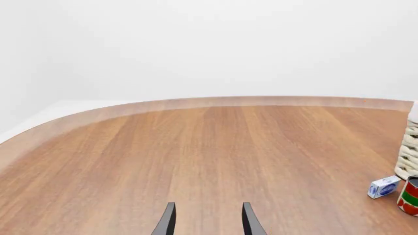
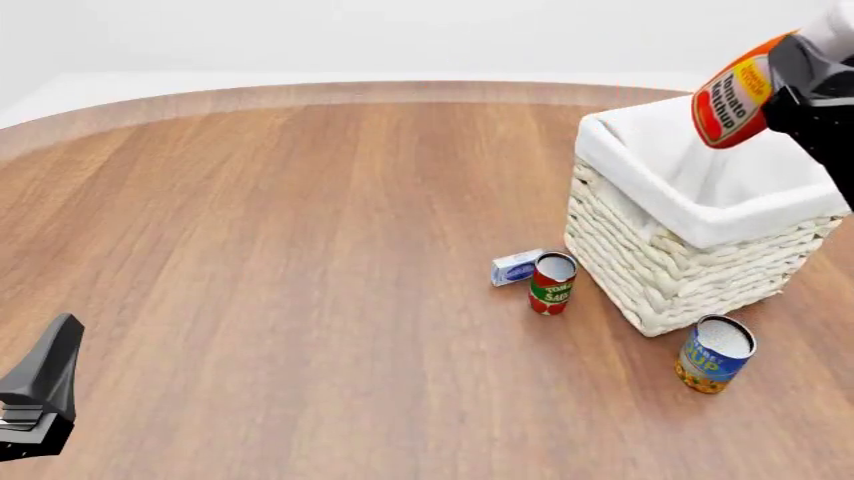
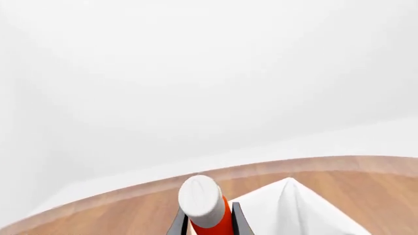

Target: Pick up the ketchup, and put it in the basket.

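Note:
The ketchup, a red bottle with a yellow-white label, hangs tilted in the air over the far right part of the basket. My right gripper is shut on it. In the right wrist view the white cap of the ketchup sticks out between the fingers, with the basket's white liner below. My left gripper is open and empty, low over the table at the near left, far from the basket.
A short red-and-green tomato sauce can and a small blue-white box stand just left of the basket. A blue-and-yellow can stands at its near corner. The left wrist view shows the box, the can and the basket's wall.

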You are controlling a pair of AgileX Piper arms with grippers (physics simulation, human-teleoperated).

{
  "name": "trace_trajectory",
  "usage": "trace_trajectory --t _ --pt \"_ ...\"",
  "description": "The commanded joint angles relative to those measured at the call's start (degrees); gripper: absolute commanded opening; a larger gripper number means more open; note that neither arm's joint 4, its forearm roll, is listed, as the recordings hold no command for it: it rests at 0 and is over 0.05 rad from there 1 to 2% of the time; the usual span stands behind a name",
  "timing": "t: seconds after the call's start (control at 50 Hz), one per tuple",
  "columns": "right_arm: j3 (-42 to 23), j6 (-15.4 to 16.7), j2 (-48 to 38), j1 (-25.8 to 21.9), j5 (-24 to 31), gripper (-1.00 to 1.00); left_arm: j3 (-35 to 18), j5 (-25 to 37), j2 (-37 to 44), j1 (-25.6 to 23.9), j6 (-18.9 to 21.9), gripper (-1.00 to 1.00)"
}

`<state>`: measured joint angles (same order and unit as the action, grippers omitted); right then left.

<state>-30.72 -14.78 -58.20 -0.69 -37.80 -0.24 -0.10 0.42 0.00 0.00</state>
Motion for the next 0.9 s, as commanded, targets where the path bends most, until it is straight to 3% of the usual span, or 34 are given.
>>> trace_trajectory --t 0.02,0.24,0.4,0.9 --pt "-2.3 -1.7 -2.4 -0.2 2.2 -1.00 0.0 0.0 0.0 0.0 0.0 1.00" --pt "-1.4 1.4 -2.0 2.9 2.6 -1.00 0.0 0.0 0.0 0.0 0.0 1.00" --pt "-3.8 4.9 -8.0 1.0 2.7 -1.00 0.0 0.0 0.0 0.0 0.0 1.00" --pt "-6.6 6.9 -15.4 1.2 2.8 -1.00 0.0 0.0 0.0 0.0 0.0 1.00"
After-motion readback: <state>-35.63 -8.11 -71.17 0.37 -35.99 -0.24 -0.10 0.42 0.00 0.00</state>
